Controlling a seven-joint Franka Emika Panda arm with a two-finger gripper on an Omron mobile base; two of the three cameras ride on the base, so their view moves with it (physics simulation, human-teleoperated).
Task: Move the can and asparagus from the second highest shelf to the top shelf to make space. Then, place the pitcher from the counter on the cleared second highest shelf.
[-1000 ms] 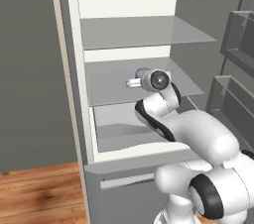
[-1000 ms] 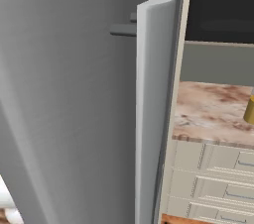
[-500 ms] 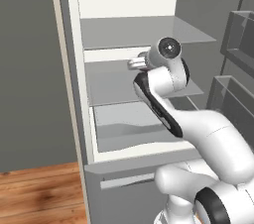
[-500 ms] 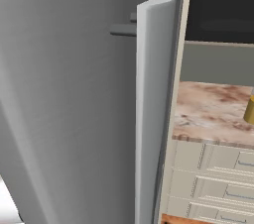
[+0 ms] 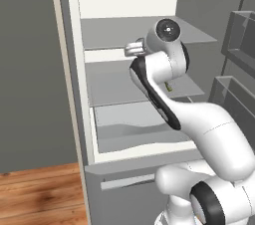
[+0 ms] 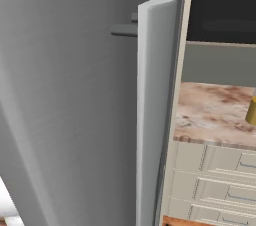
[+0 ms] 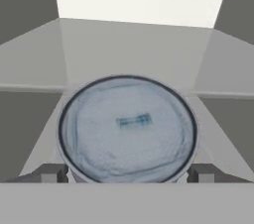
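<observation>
Grey can (image 7: 127,128) pinched between wide-spread fingers (image 7: 52,172), lifted from second shelf (image 5: 117,85) up to top shelf (image 5: 107,31) front edge. Asparagus (image 5: 169,87) remains below; can placement next.

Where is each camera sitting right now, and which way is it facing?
Left base view: behind the arm, left; faces the open fridge; the white arm holds the can by the top shelf.
Right base view: behind, right; faces the fridge door from outside, counter and pitcher beyond.
Hand view: on the hand, looking along the jaws at the can's lid; fingertips flank it.
Shared: left base and hand views both show can and top shelf.
</observation>
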